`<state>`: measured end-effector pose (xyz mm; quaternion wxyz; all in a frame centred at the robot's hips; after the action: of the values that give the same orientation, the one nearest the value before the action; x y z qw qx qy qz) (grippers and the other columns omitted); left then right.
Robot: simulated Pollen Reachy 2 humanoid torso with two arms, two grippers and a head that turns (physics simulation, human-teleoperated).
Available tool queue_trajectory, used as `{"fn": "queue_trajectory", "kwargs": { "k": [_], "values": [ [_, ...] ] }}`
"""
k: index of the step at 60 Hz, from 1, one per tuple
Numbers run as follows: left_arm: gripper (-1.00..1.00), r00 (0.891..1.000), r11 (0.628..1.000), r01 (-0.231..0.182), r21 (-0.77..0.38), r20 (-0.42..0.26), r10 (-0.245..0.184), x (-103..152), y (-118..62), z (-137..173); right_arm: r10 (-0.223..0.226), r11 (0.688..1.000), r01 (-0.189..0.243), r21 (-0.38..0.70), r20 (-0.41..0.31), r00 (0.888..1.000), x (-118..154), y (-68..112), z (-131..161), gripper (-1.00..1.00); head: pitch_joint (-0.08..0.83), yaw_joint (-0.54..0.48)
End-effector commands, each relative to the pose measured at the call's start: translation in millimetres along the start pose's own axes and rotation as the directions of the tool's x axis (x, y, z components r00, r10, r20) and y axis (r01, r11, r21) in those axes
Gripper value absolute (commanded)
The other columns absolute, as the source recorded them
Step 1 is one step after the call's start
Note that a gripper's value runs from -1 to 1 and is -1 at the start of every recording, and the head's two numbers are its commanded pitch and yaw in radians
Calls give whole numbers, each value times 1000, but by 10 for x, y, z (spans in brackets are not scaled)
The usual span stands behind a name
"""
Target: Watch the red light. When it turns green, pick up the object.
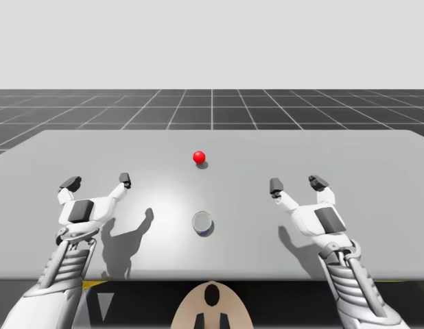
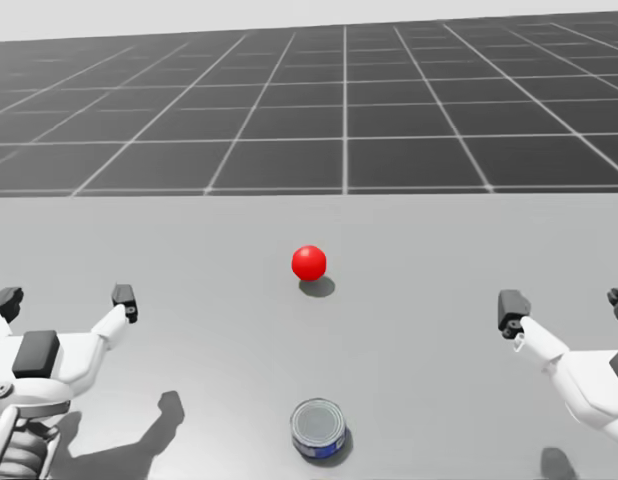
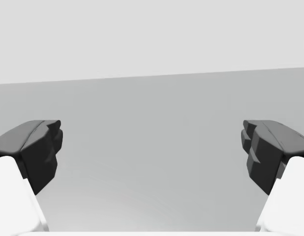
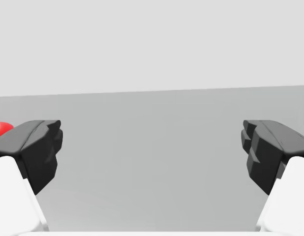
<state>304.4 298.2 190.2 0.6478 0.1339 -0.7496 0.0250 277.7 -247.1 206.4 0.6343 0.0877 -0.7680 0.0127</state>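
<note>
Standing upright: short, silver-topped blue can [image 2: 318, 432]; light [image 2: 309, 262] red.

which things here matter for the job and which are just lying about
Job: round red light ball; short blue metal can with a silver lid; left gripper and right gripper, both open.
Just there: flat grey table under them.

Red light [image 1: 199, 157], blue-sided silver can [image 2: 318, 430]
</note>
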Motion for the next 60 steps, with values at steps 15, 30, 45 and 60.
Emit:
{"fn": "queue_trajectory", "kwargs": {
  "k": [15,30,45,60],
  "values": [
    [-1000,1000,1000,6,-4,-5,-6,-7,-5,-6,-13,1000,13,6,2,1000,-16,20,-4,-1000,426,92],
    [-1000,1000,1000,6,-4,-4,-6,-9,-10,-4,-12,1000,12,4,4,1000,-16,21,0,-1000,433,89],
    [-1000,1000,1000,6,-4,-4,-6,-9,-10,-4,-10,1000,10,1,7,1000,-14,19,5,-1000,436,89],
    [-1000,1000,1000,6,-4,-4,-6,-9,-10,-4,-6,1000,6,2,10,1000,-11,13,3,-1000,437,89]
  ]
}}
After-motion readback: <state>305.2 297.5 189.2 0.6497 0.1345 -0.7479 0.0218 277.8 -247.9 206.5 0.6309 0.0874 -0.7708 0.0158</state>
